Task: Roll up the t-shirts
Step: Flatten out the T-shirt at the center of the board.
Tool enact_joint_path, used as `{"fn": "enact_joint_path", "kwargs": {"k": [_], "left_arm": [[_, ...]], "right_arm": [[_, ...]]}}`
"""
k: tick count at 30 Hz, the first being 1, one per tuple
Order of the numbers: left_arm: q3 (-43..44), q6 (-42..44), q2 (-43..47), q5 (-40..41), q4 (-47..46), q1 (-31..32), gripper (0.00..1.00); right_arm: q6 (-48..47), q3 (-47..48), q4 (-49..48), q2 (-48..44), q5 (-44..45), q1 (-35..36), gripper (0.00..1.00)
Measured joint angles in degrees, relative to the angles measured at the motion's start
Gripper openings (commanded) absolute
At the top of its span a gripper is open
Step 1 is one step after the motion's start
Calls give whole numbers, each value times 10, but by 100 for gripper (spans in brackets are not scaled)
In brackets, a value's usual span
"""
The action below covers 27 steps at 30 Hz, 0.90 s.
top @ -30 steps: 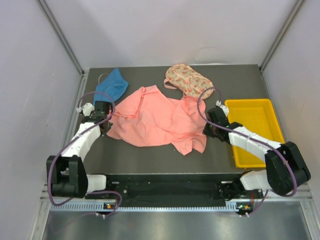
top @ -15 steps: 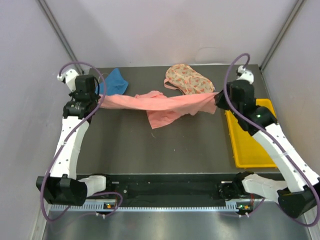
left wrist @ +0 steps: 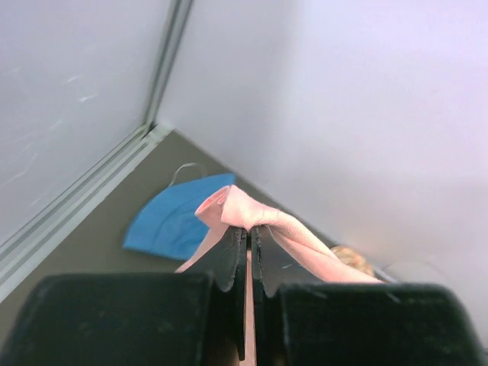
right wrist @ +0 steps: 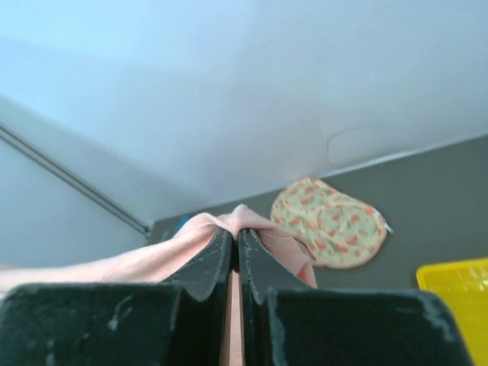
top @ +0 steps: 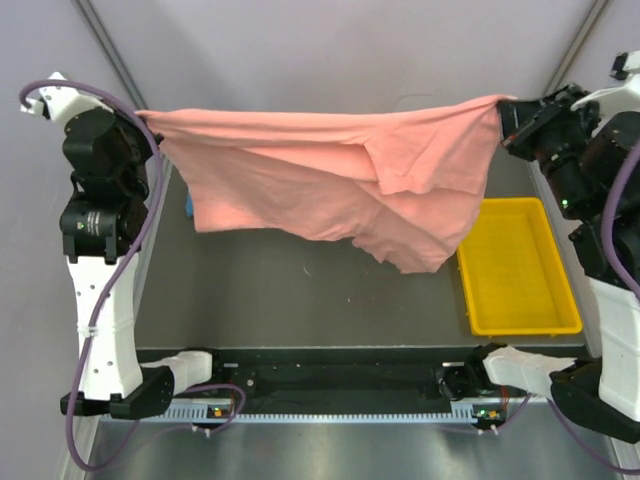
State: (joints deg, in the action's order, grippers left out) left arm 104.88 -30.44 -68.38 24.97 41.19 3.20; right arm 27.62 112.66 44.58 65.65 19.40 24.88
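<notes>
Hoisted off dark grey tabletop [top: 300, 290], now stretched across upper frame: soft salmon-pink cloth t-shirt [top: 320, 170]. Left gripper [left wrist: 246, 236], right gripper [right wrist: 235, 238] clamped on opposite ends. Light, limp, sagging; grip corners.

My left gripper [left wrist: 245, 232] has its two black fingers pressed together on a bunched fold of the salmon-pink t-shirt [left wrist: 252, 213], which humps up just past my fingertips and runs off as a taut, ribbed band toward the lower right. Beyond it the blue cloth [left wrist: 171, 221] lies flat on the dark table [left wrist: 99, 229], close to the corner where the pale walls [left wrist: 343, 114] meet, a thin loop showing at its far edge. A sliver of floral-print cloth [left wrist: 352, 259] peeks out just behind the pink band on the right.
</notes>
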Motion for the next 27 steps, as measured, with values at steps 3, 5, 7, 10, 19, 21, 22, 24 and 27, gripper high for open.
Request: {"fn": "enact_joint_path", "kwargs": {"k": [3,5,7,10,19,21,22,24,27], "left_arm": [[33,-11,-11,-18,-7,0,0],[43,-19,-26,-30,-20,0,0],[48,-27,-53,-38,-34,0,0],[65,-36,-117,-52,-52,0,0],[266,-48,-371,-118,-12,-28,0],[269,-55,-365,-130,-1,-53,0],[263,-56,-354,-134,0,-64,0],[224,-56,-314,-136,-5,-82,0],[127,-56,-228,-137,-10,-90,0]], "right_arm": [[-4,34,-12,12,-8,-5,0],[1,37,-28,29,-30,-30,0],[14,38,-48,62,-67,-70,0],[38,60,-65,140,-111,-108,0],[81,227,-30,362,-193,-136,0],[87,231,-30,345,-204,-137,0],[91,225,-33,327,-209,-137,0],[99,173,-48,272,-216,-138,0],[111,70,-56,169,-229,-138,0]]}}
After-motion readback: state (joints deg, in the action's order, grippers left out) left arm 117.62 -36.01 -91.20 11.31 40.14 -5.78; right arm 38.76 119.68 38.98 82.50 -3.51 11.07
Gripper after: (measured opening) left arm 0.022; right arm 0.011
